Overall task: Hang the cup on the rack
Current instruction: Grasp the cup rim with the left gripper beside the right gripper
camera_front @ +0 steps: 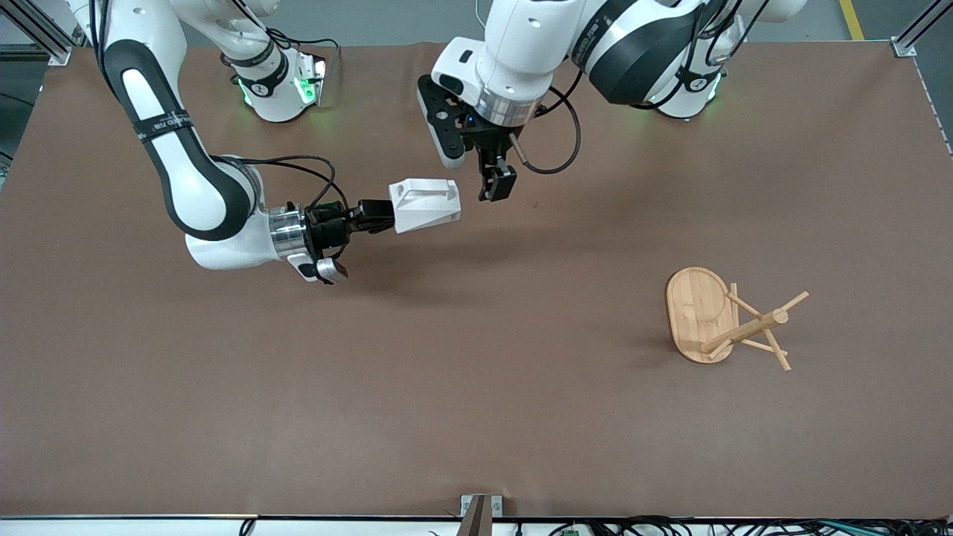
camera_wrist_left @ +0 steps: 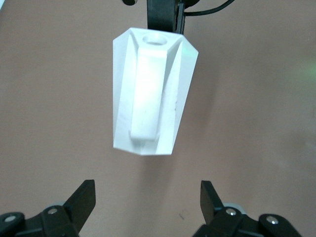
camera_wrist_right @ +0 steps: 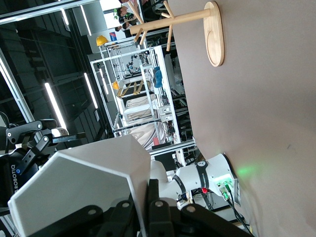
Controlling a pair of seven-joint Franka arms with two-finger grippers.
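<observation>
My right gripper (camera_front: 378,216) is shut on the rim wall of the white faceted cup (camera_front: 424,205) and holds it on its side in the air over the middle of the table. In the right wrist view the fingers (camera_wrist_right: 153,197) pinch the cup's wall (camera_wrist_right: 84,187). My left gripper (camera_front: 496,183) hangs open and empty beside the cup, toward the left arm's end. In the left wrist view the cup (camera_wrist_left: 150,94) shows with its blocky handle facing the camera, ahead of my open left gripper (camera_wrist_left: 148,190). The bamboo rack (camera_front: 744,327) stands toward the left arm's end, nearer the front camera.
The rack's oval base (camera_front: 696,305) sits on the brown table mat, its pegs (camera_front: 778,357) sticking out at angles. The rack also shows in the right wrist view (camera_wrist_right: 173,19). Both robot bases stand along the table's back edge.
</observation>
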